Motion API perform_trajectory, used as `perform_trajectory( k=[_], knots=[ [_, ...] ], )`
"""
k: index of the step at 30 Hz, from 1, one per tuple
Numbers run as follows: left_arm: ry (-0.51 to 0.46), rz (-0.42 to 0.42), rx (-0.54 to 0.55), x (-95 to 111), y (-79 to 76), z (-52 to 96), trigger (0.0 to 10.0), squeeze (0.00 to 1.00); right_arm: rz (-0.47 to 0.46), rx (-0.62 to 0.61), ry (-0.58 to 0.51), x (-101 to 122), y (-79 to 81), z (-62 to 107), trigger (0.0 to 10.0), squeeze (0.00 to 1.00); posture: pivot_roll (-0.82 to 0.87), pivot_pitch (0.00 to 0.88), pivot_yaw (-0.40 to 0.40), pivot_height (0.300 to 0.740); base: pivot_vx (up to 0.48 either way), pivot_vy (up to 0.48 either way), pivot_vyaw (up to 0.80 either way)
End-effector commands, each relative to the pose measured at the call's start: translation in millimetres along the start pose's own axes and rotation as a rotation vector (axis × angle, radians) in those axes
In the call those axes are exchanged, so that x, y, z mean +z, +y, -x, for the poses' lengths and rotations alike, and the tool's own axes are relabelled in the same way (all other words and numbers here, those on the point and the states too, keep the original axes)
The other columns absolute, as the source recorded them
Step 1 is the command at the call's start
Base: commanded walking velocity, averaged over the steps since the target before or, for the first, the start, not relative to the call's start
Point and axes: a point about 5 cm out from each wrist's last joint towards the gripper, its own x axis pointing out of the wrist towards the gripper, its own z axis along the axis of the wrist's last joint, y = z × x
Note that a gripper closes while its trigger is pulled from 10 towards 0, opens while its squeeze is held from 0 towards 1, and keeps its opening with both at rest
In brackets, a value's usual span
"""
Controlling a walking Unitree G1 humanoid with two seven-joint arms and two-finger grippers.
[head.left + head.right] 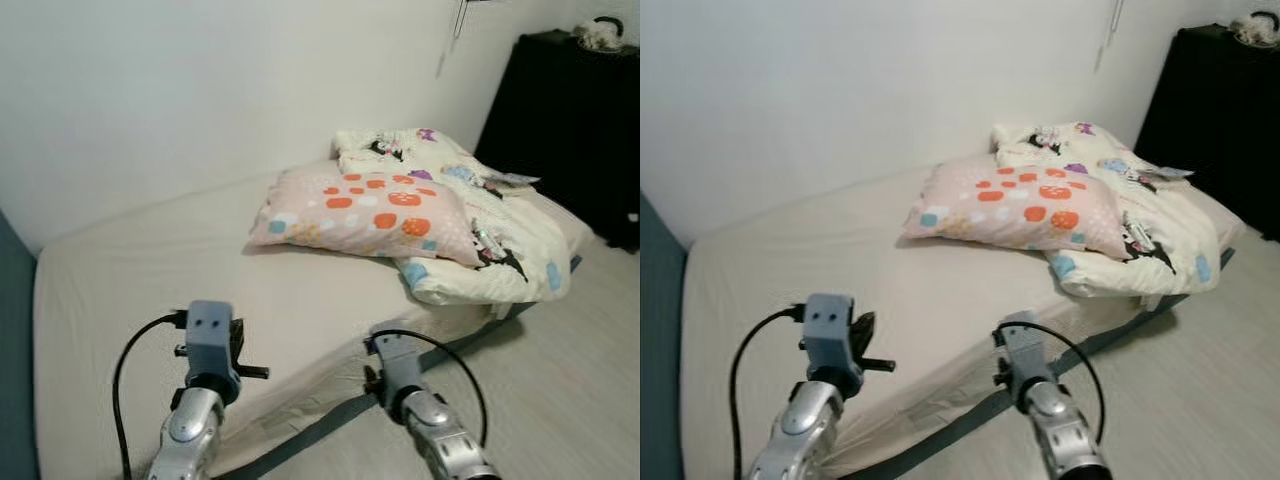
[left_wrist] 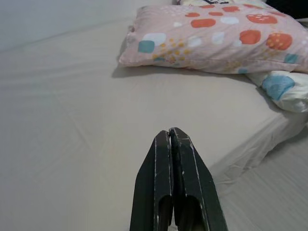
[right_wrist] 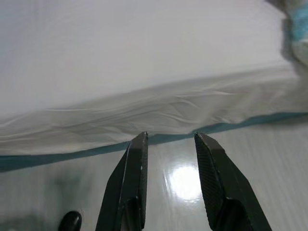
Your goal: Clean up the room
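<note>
A pink pillow (image 1: pixel 362 211) with orange and blue spots lies across the middle of the bed (image 1: pixel 150 270). Behind and to its right a cream cartoon-print duvet (image 1: pixel 480 215) is bunched up, hanging over the bed's right edge. My left gripper (image 2: pixel 170 132) is shut with nothing in it, held over the beige sheet near the front edge, pointing toward the pillow (image 2: pixel 211 38). My right gripper (image 3: pixel 171 137) is open and empty, low beside the bed, facing the mattress side and its teal trim (image 3: pixel 57 156) over the glossy floor.
A tall black cabinet (image 1: pixel 570 120) stands at the back right against the white wall, something pale on top. Light wooden floor (image 1: pixel 560 380) runs along the bed's right side. A blue panel (image 1: pixel 12 330) borders the bed on the left.
</note>
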Motion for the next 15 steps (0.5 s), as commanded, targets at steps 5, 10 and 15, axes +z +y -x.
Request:
perform_trajectory(
  k=[5, 10, 15],
  knots=[
    [0.026, 0.016, 0.008, -5.5, -0.4, 2.5, 10.0, 0.00, 0.005, -0.016, 0.013, -4.8, -6.2, 1.7, 10.0, 0.00, -0.07, 0.096, 0.001, 0.740, 0.266, 0.000, 0.00],
    [0.026, 0.017, 0.010, -5.6, -0.4, 2.7, 10.0, 0.00, 0.026, -0.004, 0.013, -4.3, -4.9, 1.6, 10.0, 0.00, -0.07, 0.096, 0.001, 0.740, 0.267, 0.000, 0.00],
    [0.025, 0.019, 0.010, -5.6, -0.5, 2.8, 10.0, 0.00, 0.037, 0.006, 0.013, -4.0, -3.5, 1.6, 10.0, 0.00, -0.07, 0.097, -0.001, 0.740, 0.266, 0.000, 0.12]
  ],
)
